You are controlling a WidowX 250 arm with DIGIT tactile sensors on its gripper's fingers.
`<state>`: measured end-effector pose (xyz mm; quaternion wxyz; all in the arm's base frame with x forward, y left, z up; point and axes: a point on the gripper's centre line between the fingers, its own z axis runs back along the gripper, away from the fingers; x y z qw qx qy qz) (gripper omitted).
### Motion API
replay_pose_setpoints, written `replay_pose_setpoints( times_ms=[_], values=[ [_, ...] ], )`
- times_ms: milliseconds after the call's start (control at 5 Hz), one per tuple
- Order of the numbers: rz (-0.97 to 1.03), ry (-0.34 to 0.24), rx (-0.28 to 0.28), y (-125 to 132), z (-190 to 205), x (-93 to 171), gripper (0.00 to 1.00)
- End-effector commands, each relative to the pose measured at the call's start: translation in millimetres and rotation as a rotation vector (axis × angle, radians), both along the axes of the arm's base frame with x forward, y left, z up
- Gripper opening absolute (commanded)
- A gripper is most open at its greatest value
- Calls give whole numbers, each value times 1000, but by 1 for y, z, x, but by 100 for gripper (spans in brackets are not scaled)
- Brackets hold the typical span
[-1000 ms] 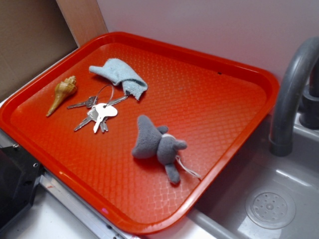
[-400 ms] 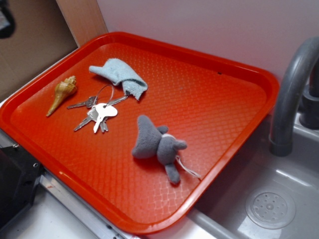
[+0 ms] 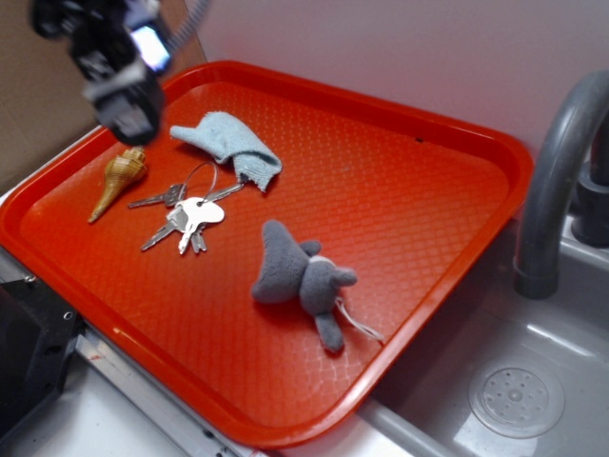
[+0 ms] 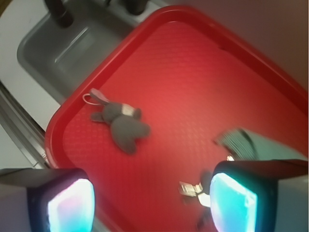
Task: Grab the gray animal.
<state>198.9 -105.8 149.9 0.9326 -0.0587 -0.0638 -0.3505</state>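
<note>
The gray animal [image 3: 300, 281] is lying untouched on the red tray [image 3: 428, 200], near its sink-side edge (no writing anywhere). My gripper [image 3: 128, 114], absent a moment ago, is now hovering over the shell [image 3: 119, 179], fingers [image 4: 67, 203] apart.

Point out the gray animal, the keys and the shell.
gray animal [image 3: 303, 278]: exterior view, on its body.
keys [image 3: 195, 219]: exterior view, on the white key head.
shell [image 3: 118, 179]: exterior view, on its wide end.

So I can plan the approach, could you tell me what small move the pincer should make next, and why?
Probably travel across the tray toward the gray animal: the pincer hangs open and empty above the seashell, well away from the toy.
</note>
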Motion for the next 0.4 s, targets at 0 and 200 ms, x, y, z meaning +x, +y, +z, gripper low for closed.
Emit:
replay_pose_setpoints(
  times_ms=[0,200],
  values=[
    [-171,55,30,-45,-44,7,100],
    [-219,88,64,-53,-63,3,100]
  ],
)
